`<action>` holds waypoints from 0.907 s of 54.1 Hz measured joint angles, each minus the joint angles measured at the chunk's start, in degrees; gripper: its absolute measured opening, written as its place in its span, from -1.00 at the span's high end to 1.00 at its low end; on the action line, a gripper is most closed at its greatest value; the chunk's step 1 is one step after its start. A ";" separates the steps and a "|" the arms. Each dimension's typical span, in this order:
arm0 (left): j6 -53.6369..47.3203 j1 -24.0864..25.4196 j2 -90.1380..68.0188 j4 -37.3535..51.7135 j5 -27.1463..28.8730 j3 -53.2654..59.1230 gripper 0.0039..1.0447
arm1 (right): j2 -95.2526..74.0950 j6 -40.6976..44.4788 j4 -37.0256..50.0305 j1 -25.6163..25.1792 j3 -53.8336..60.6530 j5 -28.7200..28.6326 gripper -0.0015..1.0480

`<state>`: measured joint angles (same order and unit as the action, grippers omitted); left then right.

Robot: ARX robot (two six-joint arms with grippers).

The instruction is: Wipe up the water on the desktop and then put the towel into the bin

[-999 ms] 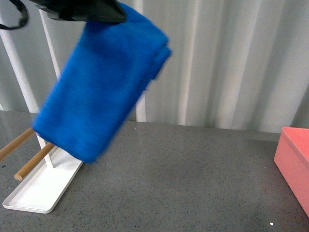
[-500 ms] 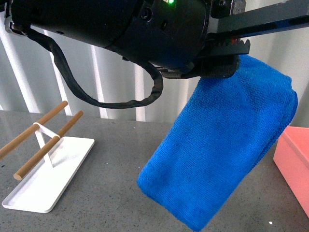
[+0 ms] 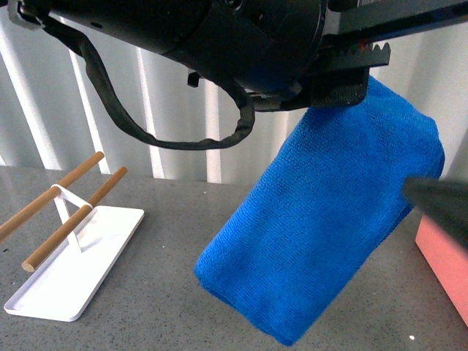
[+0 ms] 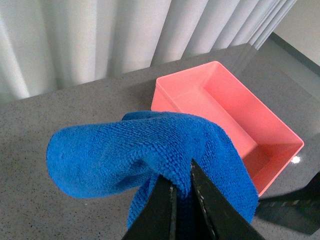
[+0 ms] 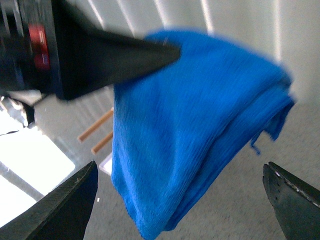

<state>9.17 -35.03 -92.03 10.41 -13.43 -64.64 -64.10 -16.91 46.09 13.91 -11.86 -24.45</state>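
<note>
1. At the lower left of the front view, a white tray (image 3: 110, 241) with two wooden rods (image 3: 62, 219) lies on the grey bench (image 3: 183, 300), well apart from everything else.
2. Across the top of that view, the left arm's black body fills the frame. The left claw (image 4: 182, 182) is closed nearly tight, and its two fingers pinch a fold at the upper end of the towel (image 3: 322, 227).
3. In the middle, the towel hangs clear of the bench. Its long axis slants from the upper right, at the claw, down to a free corner at the lower left.
4. At the right edge, the bin (image 3: 442, 256) stands on the bench, just right of the hanging towel. In the left wrist view its open mouth lies beyond the towel, not under it.
5. Also at the right edge, the right claw (image 5: 180, 167) is spread wide and holds nothing. The towel shows between its fingers, but I cannot tell whether they touch.
6. Judged from this, the drop depends on carrying the towel further right. The low corner trails on the side away from the bin, so it may catch the near wall. The left arm has the cloth, while the right one is nearer the bin.
</note>
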 joint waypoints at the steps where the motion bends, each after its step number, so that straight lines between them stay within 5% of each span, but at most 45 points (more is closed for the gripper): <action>1: 0.02 0.00 0.00 -0.09 0.04 -0.22 0.94 | -1.22 0.87 0.57 1.36 0.24 0.76 -0.87; 17: 1.29 0.02 0.00 -0.76 0.20 -2.01 0.94 | -10.25 9.20 6.29 10.32 2.69 12.31 -0.87; 46: 2.16 0.42 0.00 -2.03 -0.66 -2.14 0.94 | -21.00 6.71 19.69 3.21 -2.45 3.65 -0.87; 49: 2.40 0.55 0.00 -2.08 -0.68 -2.14 0.94 | -21.77 6.62 19.85 3.52 -3.32 3.23 -0.68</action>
<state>11.57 -34.48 -92.03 8.34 -14.11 -66.78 -85.86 -10.28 65.93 17.43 -15.18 -21.21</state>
